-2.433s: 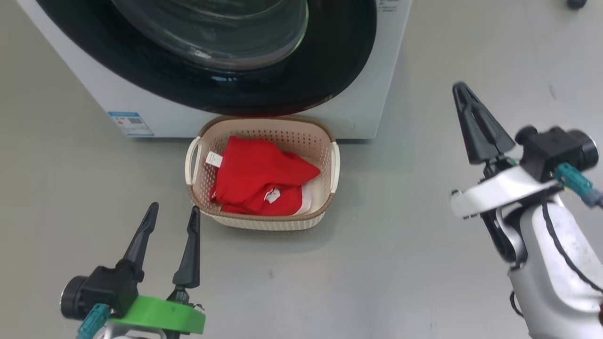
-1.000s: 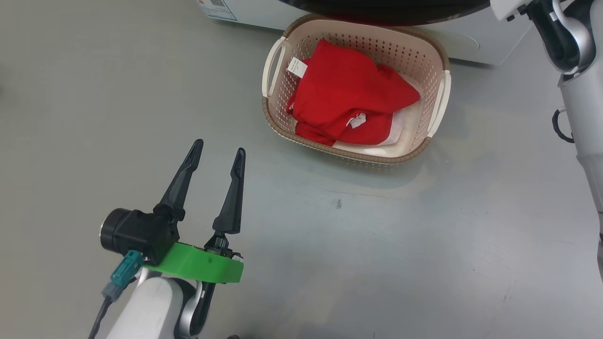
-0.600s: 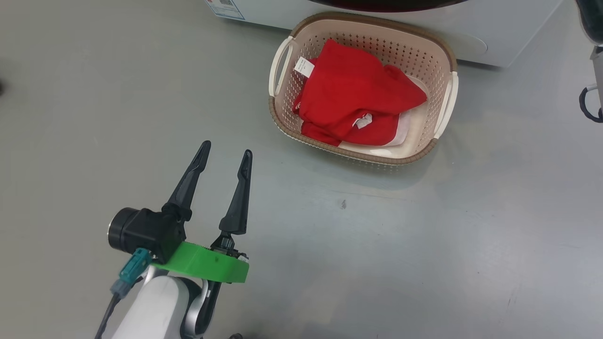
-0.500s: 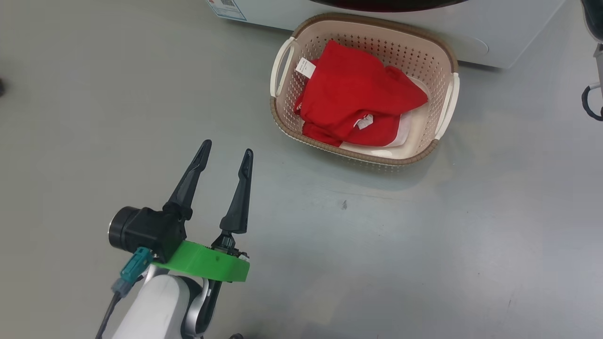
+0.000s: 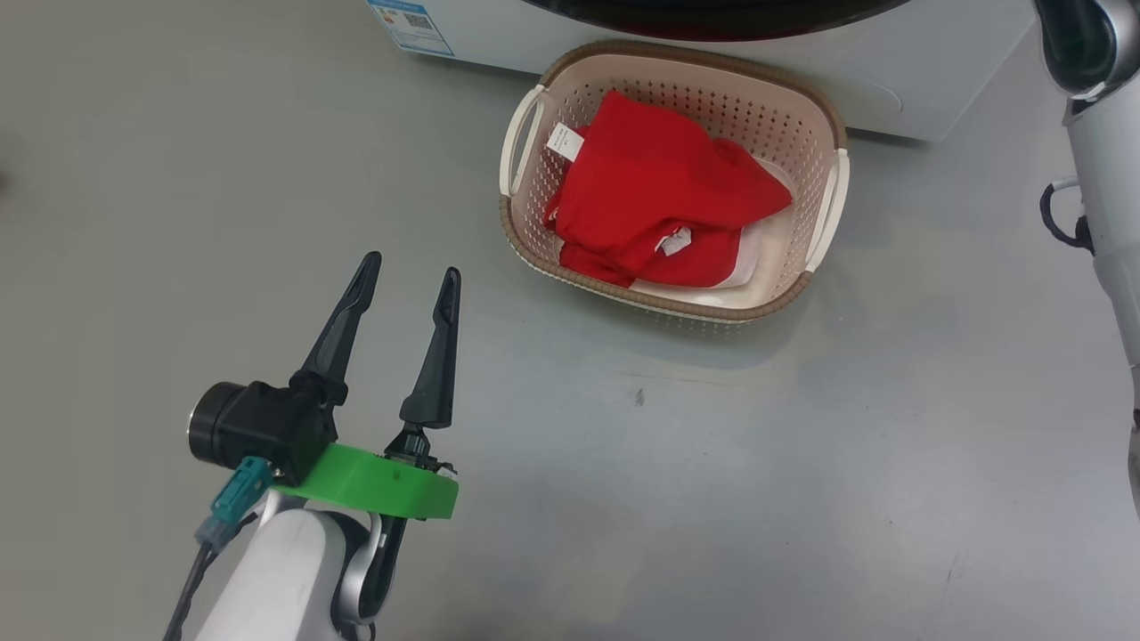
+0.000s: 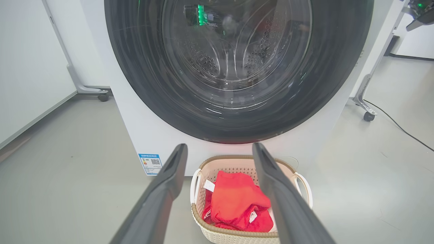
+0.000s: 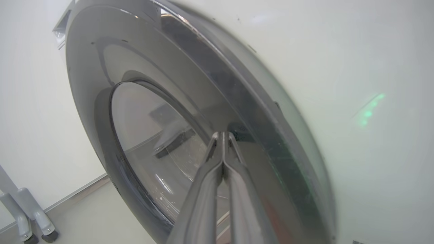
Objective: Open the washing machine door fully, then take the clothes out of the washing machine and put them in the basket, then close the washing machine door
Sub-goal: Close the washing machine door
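Observation:
The washing machine [image 6: 135,128] stands ahead with its washing machine door [image 6: 135,67] lying flush against the front, and the steel drum shows through the glass [image 6: 234,51]. In front of it on the floor sits the cream basket [image 5: 824,191], with the red clothes [image 5: 659,191] and a bit of white cloth inside. My left gripper [image 5: 410,265] hovers open and empty over the floor, left of and short of the basket. My right gripper [image 7: 222,134] is shut on nothing, its tips at the black ring [image 7: 237,95] of the door near its edge. My right forearm [image 5: 1104,178] shows at the right edge of the head view.
Grey floor surrounds the basket. A wheeled stand leg [image 6: 368,115] and a cable [image 6: 400,125] lie right of the machine, and another castor [image 6: 101,96] is at its left. A blue label [image 5: 411,16] marks the machine's lower left corner.
The head view has shifted, so the basket sits a little differently in the picture. My left gripper stays open over the floor. More of my right forearm shows at the right edge.

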